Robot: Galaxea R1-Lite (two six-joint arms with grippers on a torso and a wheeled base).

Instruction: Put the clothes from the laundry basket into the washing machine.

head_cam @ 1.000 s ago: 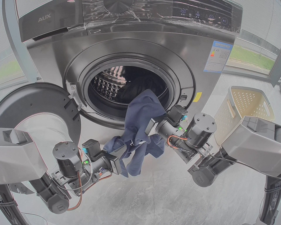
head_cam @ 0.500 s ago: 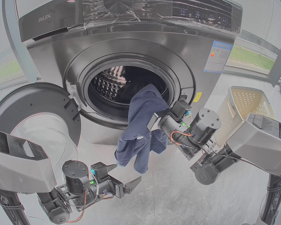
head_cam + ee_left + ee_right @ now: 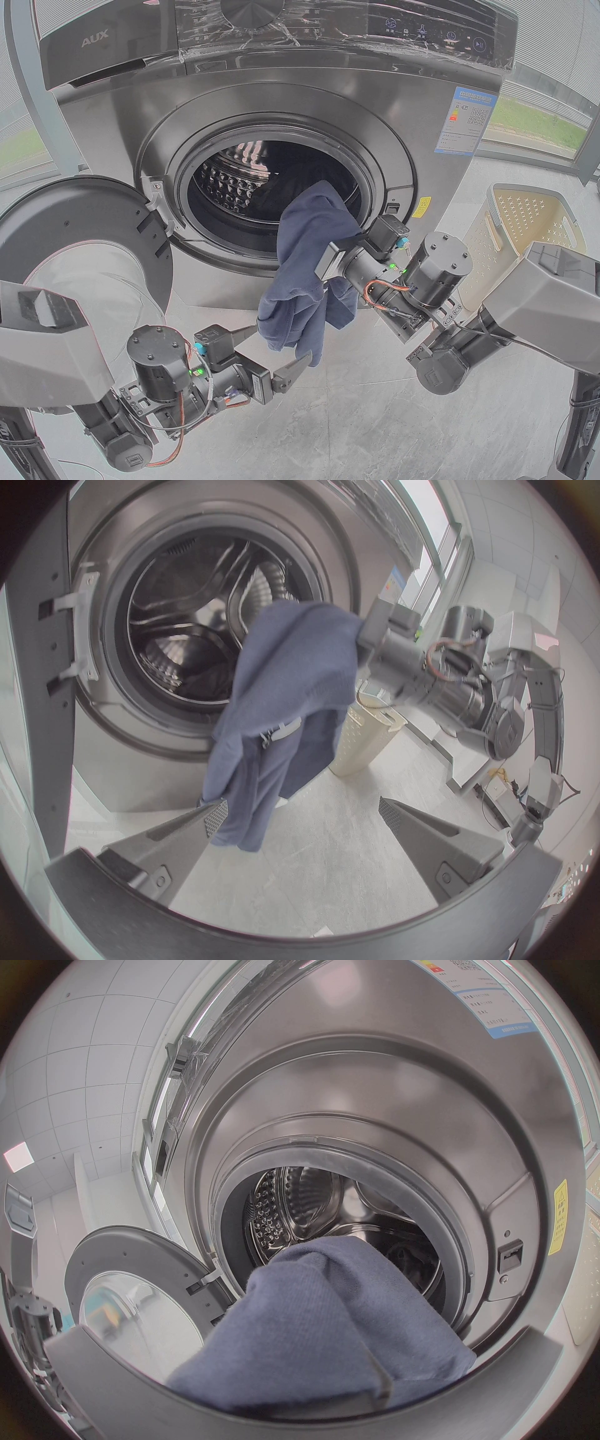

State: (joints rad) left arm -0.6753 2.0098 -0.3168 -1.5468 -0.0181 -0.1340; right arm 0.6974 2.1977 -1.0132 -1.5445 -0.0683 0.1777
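The task looks close to done: the laundry basket [image 3: 481,250] beside the washing machine [image 3: 387,106] shows no clothes inside, and something dark already lies in the drum [image 3: 237,181]. The blue garment [image 3: 300,237] is not yet in; it hangs in front of the open mouth, clamped in the right pincer [image 3: 325,253], with most of its length drooping towards the floor. The left pincer [image 3: 281,347] gapes wide and empty just beneath the hem, so feeding this piece through the opening is, by my reading, what is left.
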